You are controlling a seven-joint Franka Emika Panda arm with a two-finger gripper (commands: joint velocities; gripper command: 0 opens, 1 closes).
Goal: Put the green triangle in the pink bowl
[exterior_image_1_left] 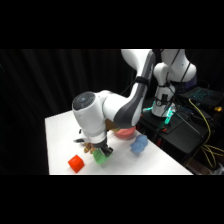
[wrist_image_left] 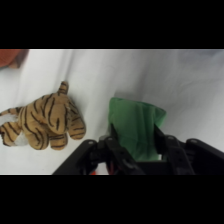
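Note:
The green triangle (wrist_image_left: 136, 125) is a soft light-green wedge lying on the white table. My gripper (wrist_image_left: 138, 146) has come down over it, with one black finger against each side, and the jaws are shut on it. In the side view the gripper (exterior_image_1_left: 103, 150) sits low at the table's front, and the green triangle (exterior_image_1_left: 99, 158) peeks out just under it. The pink bowl (exterior_image_1_left: 126, 133) stands behind the arm's forearm, which hides most of it. The bowl is out of the wrist view.
A striped tiger toy (wrist_image_left: 42, 122) lies close to the left of the gripper. A red-orange block (exterior_image_1_left: 76, 163) sits near the front left edge of the table (exterior_image_1_left: 60, 130). A light-blue lumpy object (exterior_image_1_left: 138, 145) lies to the right. Black equipment with cables stands beyond the table's right edge.

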